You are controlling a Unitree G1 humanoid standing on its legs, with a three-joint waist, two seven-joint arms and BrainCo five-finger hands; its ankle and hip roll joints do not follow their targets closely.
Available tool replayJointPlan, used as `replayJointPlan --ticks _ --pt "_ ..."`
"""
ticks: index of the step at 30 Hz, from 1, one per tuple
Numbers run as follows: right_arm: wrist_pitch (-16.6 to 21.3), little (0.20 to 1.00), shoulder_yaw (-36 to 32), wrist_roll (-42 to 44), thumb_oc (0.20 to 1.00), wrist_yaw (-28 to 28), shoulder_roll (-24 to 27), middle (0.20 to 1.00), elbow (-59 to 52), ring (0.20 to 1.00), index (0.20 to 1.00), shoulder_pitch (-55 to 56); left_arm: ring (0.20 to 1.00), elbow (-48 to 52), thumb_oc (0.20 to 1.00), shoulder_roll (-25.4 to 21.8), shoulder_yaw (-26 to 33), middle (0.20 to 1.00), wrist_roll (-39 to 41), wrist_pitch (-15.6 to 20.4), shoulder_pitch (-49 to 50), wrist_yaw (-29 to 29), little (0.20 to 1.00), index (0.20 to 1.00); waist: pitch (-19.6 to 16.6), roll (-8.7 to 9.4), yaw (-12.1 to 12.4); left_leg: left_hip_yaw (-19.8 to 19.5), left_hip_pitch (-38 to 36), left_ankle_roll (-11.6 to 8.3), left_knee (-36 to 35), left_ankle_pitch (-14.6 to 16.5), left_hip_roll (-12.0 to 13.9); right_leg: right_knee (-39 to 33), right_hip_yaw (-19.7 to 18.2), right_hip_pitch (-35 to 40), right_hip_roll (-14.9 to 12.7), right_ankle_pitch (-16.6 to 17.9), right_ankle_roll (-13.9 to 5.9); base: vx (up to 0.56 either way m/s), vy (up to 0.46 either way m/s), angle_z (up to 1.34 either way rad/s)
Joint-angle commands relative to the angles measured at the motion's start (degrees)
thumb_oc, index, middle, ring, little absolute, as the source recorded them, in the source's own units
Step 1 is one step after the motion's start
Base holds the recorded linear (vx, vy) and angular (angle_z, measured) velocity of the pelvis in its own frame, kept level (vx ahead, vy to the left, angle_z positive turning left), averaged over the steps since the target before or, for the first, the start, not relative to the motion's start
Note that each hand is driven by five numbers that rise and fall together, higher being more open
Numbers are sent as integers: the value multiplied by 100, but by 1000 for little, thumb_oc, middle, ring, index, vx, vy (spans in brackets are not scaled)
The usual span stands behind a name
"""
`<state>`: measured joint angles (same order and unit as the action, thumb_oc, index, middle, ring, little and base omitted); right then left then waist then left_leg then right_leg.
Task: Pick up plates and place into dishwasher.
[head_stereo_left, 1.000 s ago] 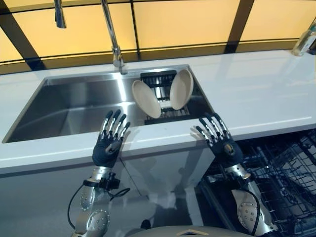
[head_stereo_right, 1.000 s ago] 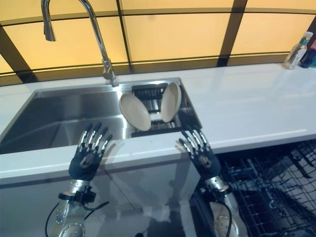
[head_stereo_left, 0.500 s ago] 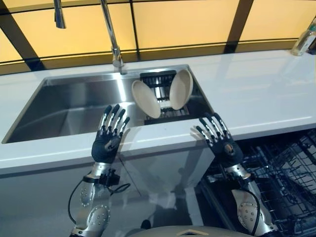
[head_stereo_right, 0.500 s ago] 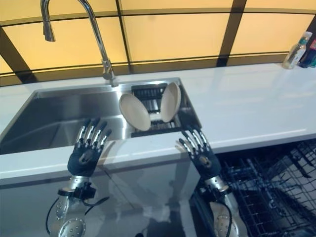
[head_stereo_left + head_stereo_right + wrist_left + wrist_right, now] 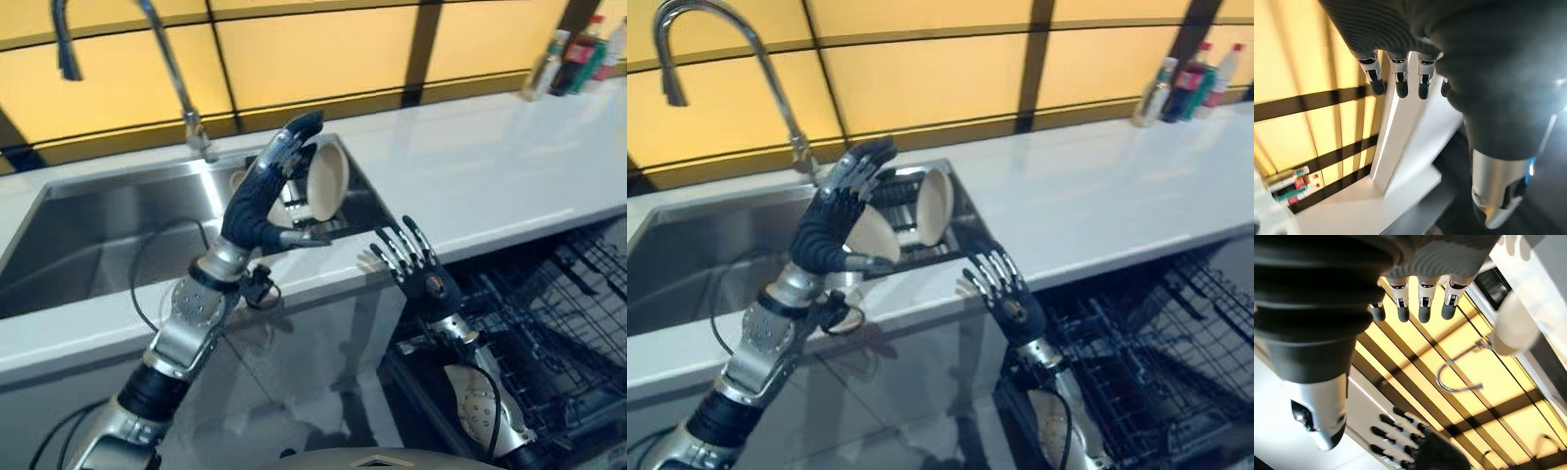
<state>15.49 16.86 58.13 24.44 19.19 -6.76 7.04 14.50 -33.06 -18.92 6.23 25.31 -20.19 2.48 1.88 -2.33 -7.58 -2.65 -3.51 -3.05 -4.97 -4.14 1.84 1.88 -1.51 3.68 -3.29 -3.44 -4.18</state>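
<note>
Two cream plates stand on edge in the dark rack at the right end of the sink (image 5: 98, 230), upper centre of the left eye view. The right plate (image 5: 327, 180) is clearly visible, leaning with its face toward the upper left of the frame; the left plate (image 5: 872, 233) is largely hidden behind the left hand. The left hand (image 5: 263, 201) is raised over the sink's front rim, directly in front of the plates, fingers nearly straight and pointing toward the upper right, thumb spread sideways; it grasps nothing. Whether its fingertips touch a plate cannot be determined from these views. The right hand (image 5: 419, 276) is raised in the centre-right of the frame, at the counter's front edge and beside the open dishwasher rack (image 5: 549, 323), fingers spread and empty. The controlling relation: the plates lie just beyond and slightly right of the left hand, rims upright, so the left hand is the nearer one by a clear margin. The likely next move is a closure of fingers and thumb across a plate rim; none is yet held.
</note>
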Motion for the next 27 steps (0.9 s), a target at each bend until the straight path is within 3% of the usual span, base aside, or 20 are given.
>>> replayJointPlan --ticks 1,5,12,18,22,27 --pt "-116 1000 -34 111 1000 76 21 1000 -554 1000 1000 -145 1000 -524 1000 -462 9 1000 -1272 -175 -788 744 1000 1000 -220 130 -185 544 -2 519 125 379 -440 -151 -118 -357 311 472 -4 29 13 -13" --pt "-218 1000 -73 133 1000 115 67 1000 -492 1000 1000 -216 1000 -1166 1000 -1280 -443 1000 -2725 -469 -1698 1161 1000 1000 -239 51 -359 690 -36 521 115 417 -440 -131 -212 -401 312 494 -42 29 20 -13" --pt "-208 1000 -150 264 1000 183 257 1000 -336 1000 1000 -265 1000 -2234 1000 -2569 -1696 1000 -3878 -560 -2930 1450 1000 1000 -244 -60 -485 845 -52 517 170 494 -442 -87 -304 -450 260 526 -136 20 14 -9" --pt "-45 1000 -85 384 1000 158 437 1000 -229 1000 1000 -336 1000 -2930 1000 -3298 -2484 1000 -4504 -571 -3443 933 1000 1000 -193 -141 -481 910 -49 520 248 541 -446 -18 -347 -490 229 546 -196 4 5 -4" --pt "58 1000 -10 454 1000 30 566 1000 -202 1000 1000 -417 1000 -3106 1000 -3748 -2939 1000 -4564 -495 -3813 225 1000 1000 -164 -200 -421 888 -38 514 264 537 -451 5 -311 -496 210 550 -220 0 0 0" --pt "211 1000 99 458 1000 -93 648 1000 -162 1000 1000 -469 1000 -3126 1000 -4006 -3220 1000 -4221 -661 -3989 -592 1000 1000 -131 -232 -325 815 -55 519 256 549 -464 -4 -222 -453 177 534 -232 0 0 1"
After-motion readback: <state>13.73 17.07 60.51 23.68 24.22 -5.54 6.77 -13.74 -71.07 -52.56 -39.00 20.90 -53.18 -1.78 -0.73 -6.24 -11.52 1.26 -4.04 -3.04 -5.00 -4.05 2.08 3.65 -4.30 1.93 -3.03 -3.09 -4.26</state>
